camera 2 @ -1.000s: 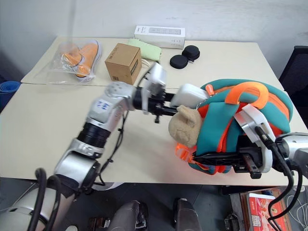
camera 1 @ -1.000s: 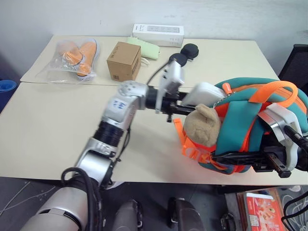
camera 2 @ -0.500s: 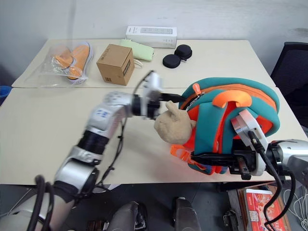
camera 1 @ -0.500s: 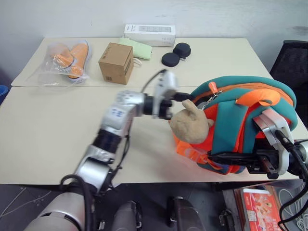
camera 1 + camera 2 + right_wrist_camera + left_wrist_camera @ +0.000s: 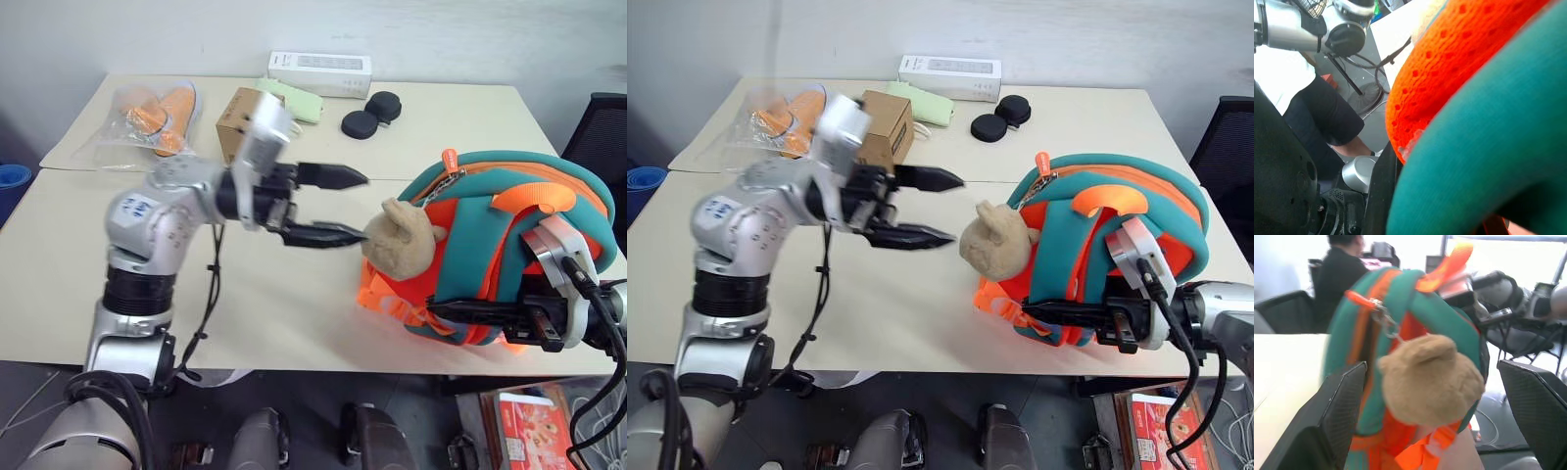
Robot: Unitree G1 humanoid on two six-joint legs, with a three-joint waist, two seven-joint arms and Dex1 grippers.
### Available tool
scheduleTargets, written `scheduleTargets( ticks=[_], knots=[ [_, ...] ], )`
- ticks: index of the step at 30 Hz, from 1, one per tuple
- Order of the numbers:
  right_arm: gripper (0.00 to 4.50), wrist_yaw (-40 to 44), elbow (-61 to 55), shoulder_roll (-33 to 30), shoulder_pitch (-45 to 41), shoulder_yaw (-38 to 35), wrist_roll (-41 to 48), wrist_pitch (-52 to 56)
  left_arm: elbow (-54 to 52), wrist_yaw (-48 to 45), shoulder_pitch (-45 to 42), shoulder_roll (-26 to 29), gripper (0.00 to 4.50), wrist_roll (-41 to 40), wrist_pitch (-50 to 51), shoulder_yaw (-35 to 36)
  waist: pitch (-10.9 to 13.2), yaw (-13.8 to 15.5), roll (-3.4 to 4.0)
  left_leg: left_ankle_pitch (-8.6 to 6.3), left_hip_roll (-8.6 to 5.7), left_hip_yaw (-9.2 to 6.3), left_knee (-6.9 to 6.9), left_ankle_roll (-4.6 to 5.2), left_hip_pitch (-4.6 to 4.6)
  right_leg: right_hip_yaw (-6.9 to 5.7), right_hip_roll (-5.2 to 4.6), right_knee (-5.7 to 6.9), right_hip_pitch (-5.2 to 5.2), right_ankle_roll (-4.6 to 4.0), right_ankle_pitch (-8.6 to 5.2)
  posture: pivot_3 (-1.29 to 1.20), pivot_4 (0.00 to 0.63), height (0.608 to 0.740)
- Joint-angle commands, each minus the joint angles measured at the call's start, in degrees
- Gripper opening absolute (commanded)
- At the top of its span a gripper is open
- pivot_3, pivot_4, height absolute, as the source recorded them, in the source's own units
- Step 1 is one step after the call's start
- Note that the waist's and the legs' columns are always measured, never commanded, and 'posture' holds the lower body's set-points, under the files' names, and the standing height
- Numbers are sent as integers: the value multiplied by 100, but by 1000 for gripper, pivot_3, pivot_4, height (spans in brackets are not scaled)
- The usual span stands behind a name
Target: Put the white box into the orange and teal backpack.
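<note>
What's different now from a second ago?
The left gripper let go of the white box, which went into the orange and teal backpack, then drew back from the opening with its jaws wide open. The right gripper stays shut on the backpack's lower edge. The plush bear and the brown cardboard box are unchanged.

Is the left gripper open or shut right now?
Open. The left gripper has its two black fingers spread wide with nothing between them, short of the plush bear.

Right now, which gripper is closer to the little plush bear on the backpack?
Left. The left gripper hovers just beside the plush bear, jaws wide open and empty. The right gripper is at the orange and teal backpack's lower edge, below the bear.
</note>
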Motion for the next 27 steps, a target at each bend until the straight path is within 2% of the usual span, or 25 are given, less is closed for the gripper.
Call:
scheduleTargets(
  ticks=[1,6,9,14,20,23,27],
  knots=[
    [0,-14,-91,-34,-67,-30,159,29,213,538,-124,-265,4478,614,-348,-433,0,-1,0,0,0,0,0,0,0,0,1,1,-1,0,0,0,150,740],
    [0,-101,-144,0,0,-27,179,23,307,634,-154,-549,4478,559,-338,-437,0,-33,0,0,8,0,-1,0,-2,0,-1,-1,-3,-1,-1,0,150,740],
    [0,-175,-124,38,28,-42,157,-1,389,605,-148,-591,3894,485,-281,-358,0,-34,0,0,9,-1,-1,0,-2,-1,-1,-1,-2,-1,-1,0,150,740],
    [0,-225,-105,63,116,-89,103,-65,648,520,-168,-460,2347,432,-245,-178,0,-34,0,0,8,-2,0,0,-2,-3,-2,0,-1,-1,-1,0,150,740],
    [0,-262,-13,92,196,-172,46,-121,780,340,-217,-190,792,354,-261,25,0,-45,0,0,9,-2,0,0,-2,-4,-1,0,-2,-1,-1,0,150,740],
    [0,-229,54,78,264,-235,21,-148,1125,214,-325,162,480,627,-522,18,0,-44,0,0,9,-2,0,-1,-2,-5,0,0,-2,-1,-1,0,150,740],
    [0,28,230,38,488,-365,-316,-442,2044,-371,-426,786,433,1168,-1631,-98,-2,-62,3,0,10,1,-2,-3,1,-37,5,0,-3,-2,-1,0,150,740]
  ],
)
